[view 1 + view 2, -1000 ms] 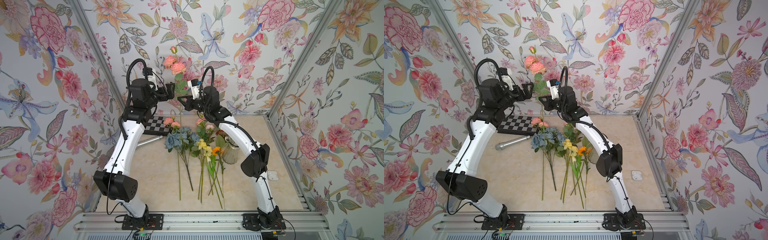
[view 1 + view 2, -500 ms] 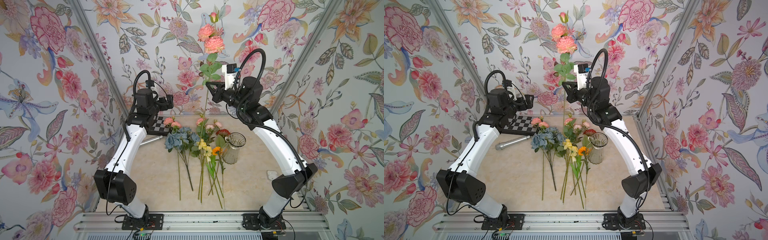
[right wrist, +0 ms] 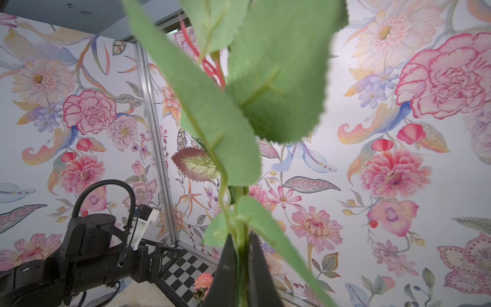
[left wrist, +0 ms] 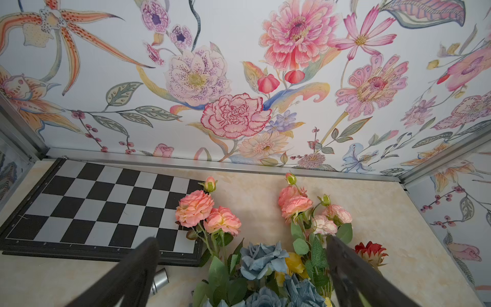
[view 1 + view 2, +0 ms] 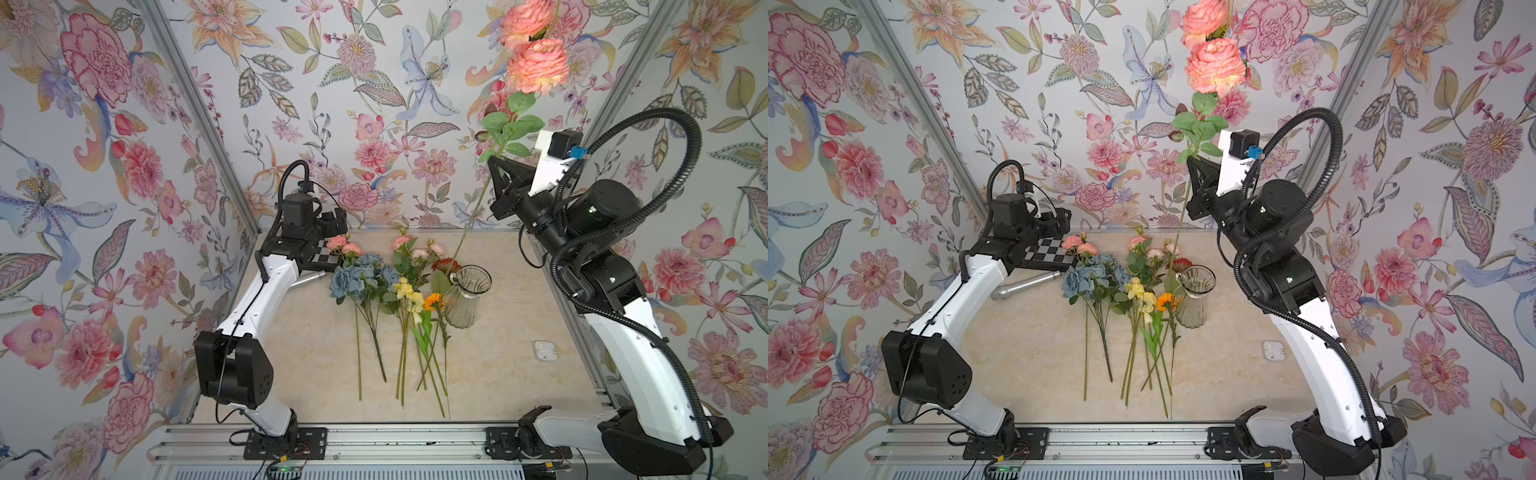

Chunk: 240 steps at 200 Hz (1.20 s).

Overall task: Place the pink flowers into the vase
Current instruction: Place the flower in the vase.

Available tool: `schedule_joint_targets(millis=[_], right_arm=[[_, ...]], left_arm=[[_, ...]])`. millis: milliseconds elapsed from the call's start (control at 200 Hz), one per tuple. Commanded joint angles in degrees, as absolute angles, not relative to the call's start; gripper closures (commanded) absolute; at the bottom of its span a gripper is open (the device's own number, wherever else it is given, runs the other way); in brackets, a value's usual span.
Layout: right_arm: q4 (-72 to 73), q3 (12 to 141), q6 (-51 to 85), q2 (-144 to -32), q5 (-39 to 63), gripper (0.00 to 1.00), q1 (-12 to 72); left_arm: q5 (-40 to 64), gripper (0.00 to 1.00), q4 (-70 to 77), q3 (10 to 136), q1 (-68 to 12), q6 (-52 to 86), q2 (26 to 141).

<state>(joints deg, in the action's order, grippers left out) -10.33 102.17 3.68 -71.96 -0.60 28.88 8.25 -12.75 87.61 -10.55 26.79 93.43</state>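
Swinging out toward 3 o'clock since the earlier frame, the right gripper (image 5: 494, 161) has carried its pink flower spray (image 5: 538, 66) higher, while the left gripper (image 4: 241, 240) has come down but is still well above the table. A beige marbled tabletop (image 5: 519, 316) sits inside three walls of floral wallpaper (image 5: 374, 83) joined by metal corner posts. Small letters run along the chessboard's edge, too small to read with certainty. The right fingers (image 3: 231, 268) are clamped on the green stem just below its leaves. Two ruffled salmon blooms stand at the top, and the stem's foot hangs near the 11 o'clock side of the clear ribbed vase (image 5: 463, 299), contact unclear. The vase stands upright at 3 o'clock of the flowers lying on the table. Two more pink sprays (image 4: 196, 212) lie at 12 o'clock of the dusty blue roses (image 5: 357, 278). The left fingers (image 4: 138, 265) are spread wide, holding nothing.
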Motion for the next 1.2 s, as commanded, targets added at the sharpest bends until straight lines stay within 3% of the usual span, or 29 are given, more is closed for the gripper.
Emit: schedule_joint_targets(millis=[0,405,1196], right_arm=[[-10.7,100.1,0.0,-69.7,-5.9,1.0,28.2],[-10.6,93.7,-3.9,-63.5,-11.7,1.0,26.4],[0.4,65.1,9.5,-58.1,-1.9,1.0,20.9]], left_arm=[[6.3,0.01,-12.5,85.9,-11.1,25.6,93.9],[5.5,0.01,-14.2,85.0,-10.9,24.8,97.6],[7.6,0.01,-15.9,94.3,-8.6,24.9,110.5]])
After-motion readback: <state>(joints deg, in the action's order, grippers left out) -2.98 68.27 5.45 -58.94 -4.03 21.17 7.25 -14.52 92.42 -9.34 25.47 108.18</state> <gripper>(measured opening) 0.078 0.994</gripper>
